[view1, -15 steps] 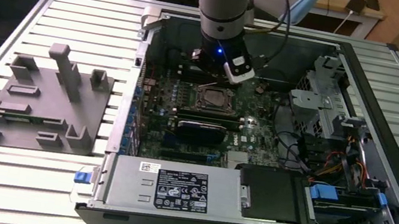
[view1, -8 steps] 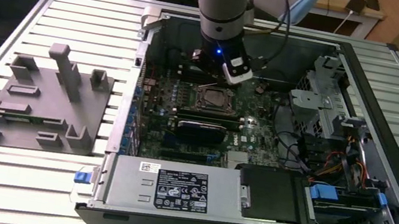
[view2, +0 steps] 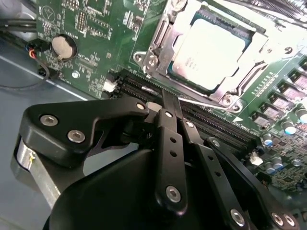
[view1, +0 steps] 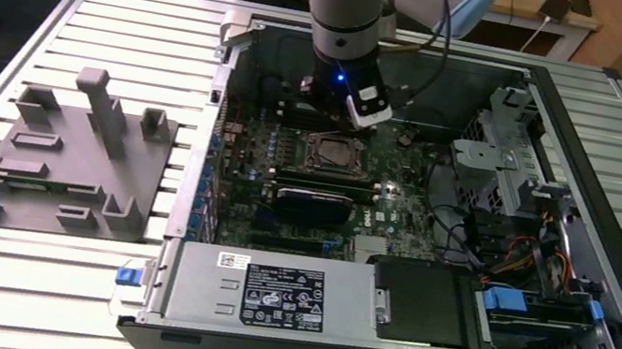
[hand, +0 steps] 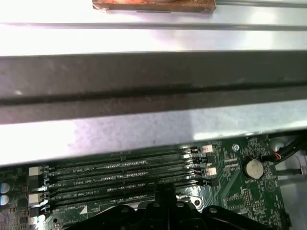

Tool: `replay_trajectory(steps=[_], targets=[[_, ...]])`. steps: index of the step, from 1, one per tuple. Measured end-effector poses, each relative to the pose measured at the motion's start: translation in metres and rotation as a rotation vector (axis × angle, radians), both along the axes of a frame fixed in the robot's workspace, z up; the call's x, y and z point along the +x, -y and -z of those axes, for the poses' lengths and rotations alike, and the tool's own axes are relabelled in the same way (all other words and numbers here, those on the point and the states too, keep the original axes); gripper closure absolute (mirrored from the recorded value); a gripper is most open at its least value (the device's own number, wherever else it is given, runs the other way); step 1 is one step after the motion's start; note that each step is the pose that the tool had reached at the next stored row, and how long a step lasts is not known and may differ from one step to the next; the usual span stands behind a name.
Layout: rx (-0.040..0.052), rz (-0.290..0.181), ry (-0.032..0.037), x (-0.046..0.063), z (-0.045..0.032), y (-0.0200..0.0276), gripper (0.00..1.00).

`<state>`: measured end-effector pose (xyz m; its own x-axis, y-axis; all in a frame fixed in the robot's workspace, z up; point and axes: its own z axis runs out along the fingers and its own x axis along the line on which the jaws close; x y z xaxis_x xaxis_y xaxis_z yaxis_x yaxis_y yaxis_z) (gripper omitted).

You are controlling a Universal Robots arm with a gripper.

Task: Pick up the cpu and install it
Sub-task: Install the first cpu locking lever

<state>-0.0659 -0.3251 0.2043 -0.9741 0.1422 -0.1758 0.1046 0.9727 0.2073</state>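
Though near cpu [view2: 208, 50], claw [view2: 166, 101] over slots [hand: 120, 178].

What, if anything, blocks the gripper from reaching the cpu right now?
Likely yes, it can reach. The cpu lies top bare in the socket frame, the gripper hangs beside it over the memory slots, nothing between them. The frame round its edges may hamper gripping.

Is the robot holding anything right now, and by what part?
Nothing, it seems. The end effector is shut and empty over the memory slots; the cpu lies in its socket, apart from it.
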Motion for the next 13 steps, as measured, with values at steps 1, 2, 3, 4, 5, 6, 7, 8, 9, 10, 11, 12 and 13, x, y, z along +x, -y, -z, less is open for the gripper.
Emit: replay_trajectory(steps=[1,2,3,4,5,6,7,8,9,10,11,12,13], targets=[[-0.0028,0.004,0.0,0.0,0.0005,0.0,0.89],[-0.0034,0.009,0.0001,0.0,0.0011,0.0,0.89],[-0.0035,0.014,0.0,0.0,0.0015,-0.0002,0.89],[-0.0037,0.017,-0.0001,-0.0001,0.0018,-0.0006,0.89],[-0.0037,0.02,0.0,-0.0002,0.0022,-0.001,0.89],[-0.0036,0.023,0.0,-0.0003,0.0025,-0.0014,0.89],[-0.0035,0.026,0.0001,-0.0004,0.0029,-0.0016,0.89],[-0.0036,0.03,0.0,-0.0004,0.0033,-0.0017,0.89],[-0.0036,0.036,0.0,-0.0004,0.0037,-0.0018,0.89],[-0.0037,0.044,0.0,-0.0004,0.004,-0.002,0.89],[-0.0036,0.054,0.0,-0.0005,0.0043,-0.0023,0.89],[-0.0036,0.065,-0.0001,-0.0005,0.0045,-0.0024,0.89],[-0.0035,0.071,0.0,-0.0005,0.0045,-0.0024,0.89]])
